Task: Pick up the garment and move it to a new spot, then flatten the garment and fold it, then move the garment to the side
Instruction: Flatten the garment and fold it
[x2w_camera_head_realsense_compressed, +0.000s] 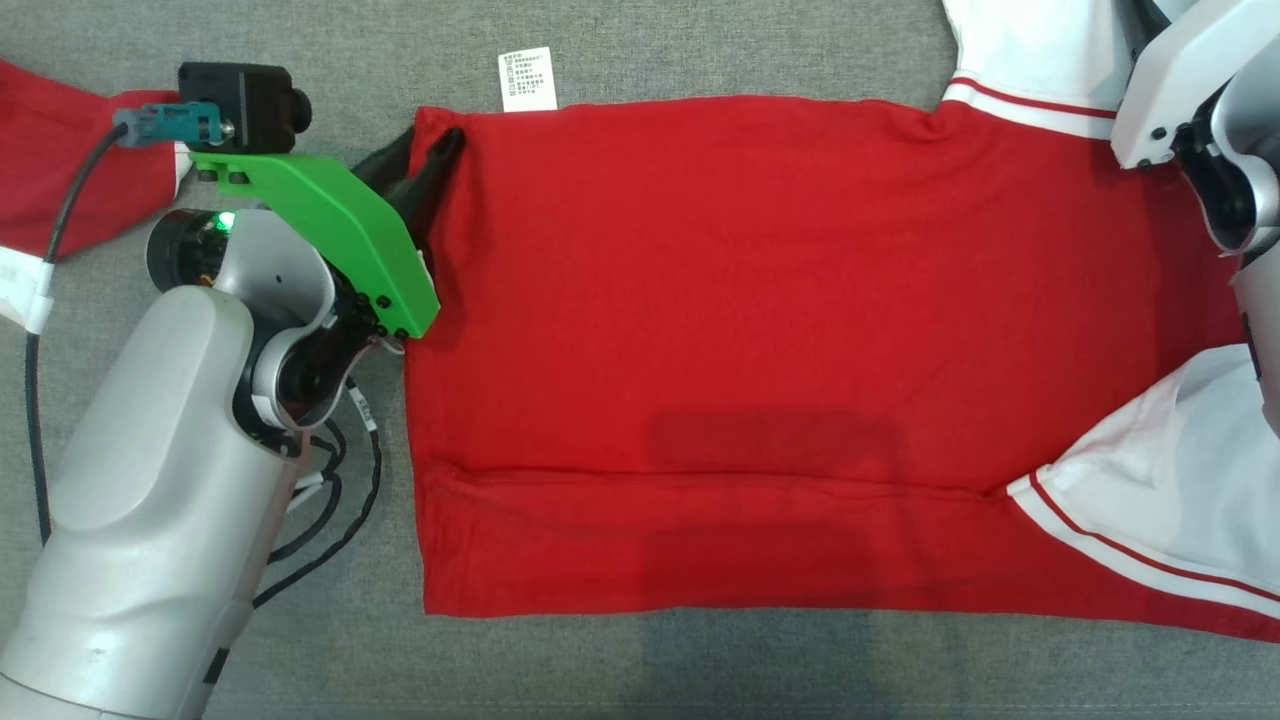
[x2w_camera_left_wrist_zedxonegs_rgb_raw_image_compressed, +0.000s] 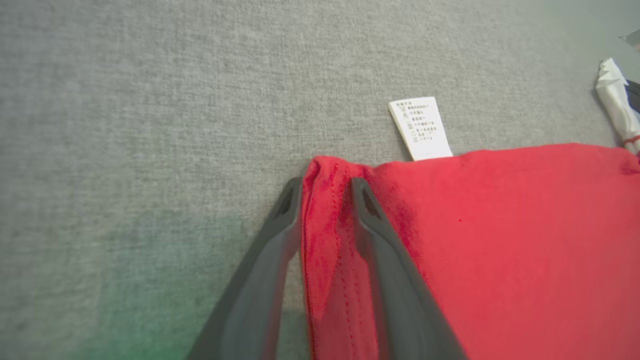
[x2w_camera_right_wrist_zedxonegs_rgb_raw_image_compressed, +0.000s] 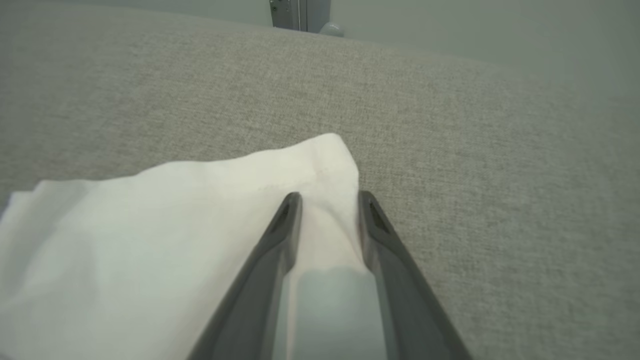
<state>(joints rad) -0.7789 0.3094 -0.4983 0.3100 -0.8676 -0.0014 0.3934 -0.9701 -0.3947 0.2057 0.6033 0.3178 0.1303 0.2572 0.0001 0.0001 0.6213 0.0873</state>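
- Across the middle of the grey table: one red garment, spread flat, long axis running left to right in the head view.
- Points its hem end toward the robot's left and its sleeved end toward the robot's right; one crease line along the near edge, parallel to the long axis.
- At the lower left of the head view: one pale left forearm, carrying one green bracket and one black camera.
- At the garment's right end: two white sleeves, one far and one near, each edged with a thin red stripe.
- At the upper right: pale housing of the right arm, over the far sleeve.
- At the far left edge: one separate red cloth with a white band, apart from the garment.
- At the far hem corner: left claw, two dark fingers apart, straddling a raised ridge of hem, red cloth against both inner faces.
- At a corner of white cloth: right claw, two dark fingers apart, the cloth lying between them on the table.
- Near the hem corner, along the far edge: one white care label, printed, sticking out flat onto the table.
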